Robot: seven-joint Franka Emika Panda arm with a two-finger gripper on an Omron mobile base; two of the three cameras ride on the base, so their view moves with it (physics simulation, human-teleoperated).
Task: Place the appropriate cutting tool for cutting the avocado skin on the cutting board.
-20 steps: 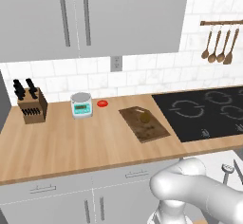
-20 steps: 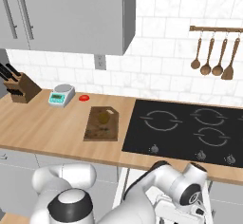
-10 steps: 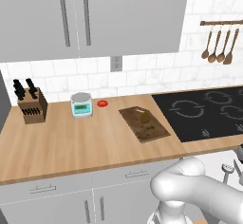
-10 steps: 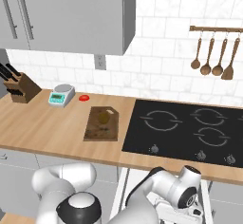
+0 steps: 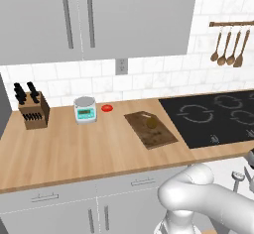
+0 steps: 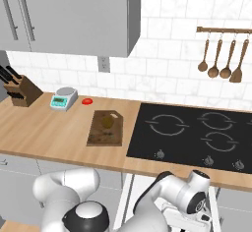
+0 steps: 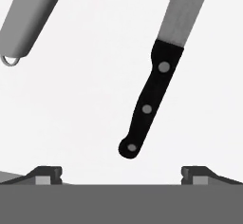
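The knife (image 7: 151, 102) is seen lying flat on a plain white surface in the hand view, black handle with three rivets pointing toward the gripper (image 7: 121, 173), silver blade running off the far edge. The two fingertips (image 7: 46, 174) are spread wide apart, one on each side of the handle's butt end, and nothing is touched by them; the knife lies just ahead of the gap. A grey utensil handle with a small ring at its end (image 7: 26, 26) is seen off to the left, well apart from the knife.

Up on the wooden counter (image 5: 74, 153) the cutting board (image 5: 150, 130) is found just left of the black stovetop (image 5: 218, 119), with the avocado (image 5: 152, 123) sitting on its far half. In the right base view the same board (image 6: 105, 128) and avocado (image 6: 107, 122) are shown. Further left a red disc (image 5: 106, 108), a kitchen scale (image 5: 85, 109) and a knife block (image 5: 33, 110) are lined up near the wall. Wooden spoons (image 6: 221, 59) are hung on a rail above the stovetop. The arm is bent down low below the counter front.
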